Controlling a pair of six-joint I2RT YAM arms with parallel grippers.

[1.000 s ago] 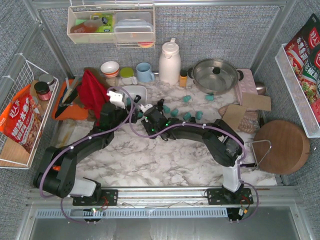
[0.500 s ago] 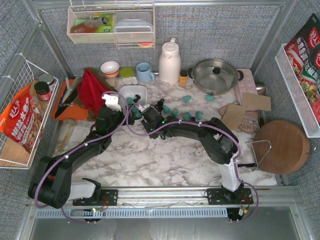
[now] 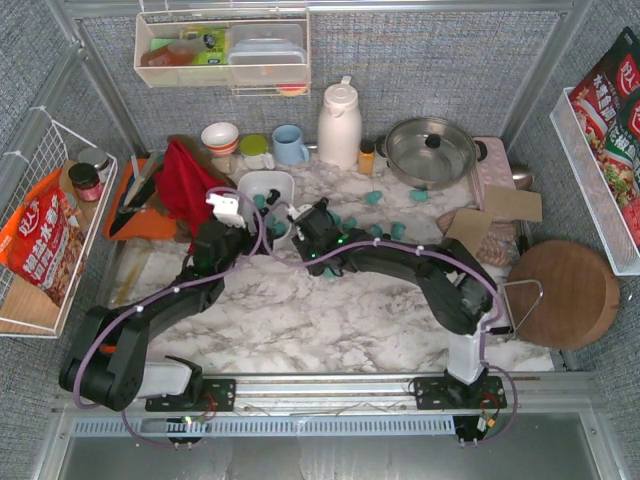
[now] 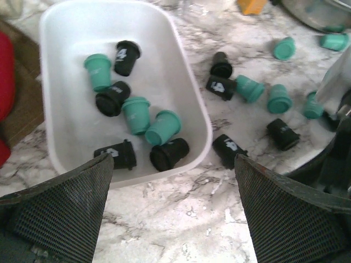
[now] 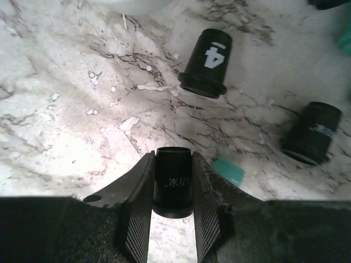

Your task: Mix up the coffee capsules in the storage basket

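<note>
Top external view: both arms reach to the middle of the table [image 3: 300, 320], and their tips are close together by the storage basket [image 3: 268, 185].
Left gripper [image 4: 173, 167]: spread wide, with nothing in it, hanging over the near end of the basket.
Basket spot: it sits on the marble with a red cloth [image 3: 183, 180] just beside it on the left.
Inside the basket: seven coffee capsules [image 4: 136, 114], four black and three green.
Right gripper [image 5: 173, 161]: pinching a black capsule [image 5: 173, 183] low over the table, just right of the basket.
Loose capsules [image 4: 278, 98]: more black and green ones lie on the marble to the right of the basket, some very near it.
Slip: the pinched capsule is round and smooth, so I think it could pop out and roll away.
Bump: the two arms are close, so a quick move could knock them together or shove the basket.
Scatter: a low sweep could hit the loose capsules and send them rolling.
Edge: the basket wall [image 4: 192, 104] is low, but the capsule must go up over it, or it will push the basket.
Open room: the marble nearer the arm bases is bare. Behind the basket a mug [image 3: 290, 145] and a flask [image 3: 339, 125] stand near.
</note>
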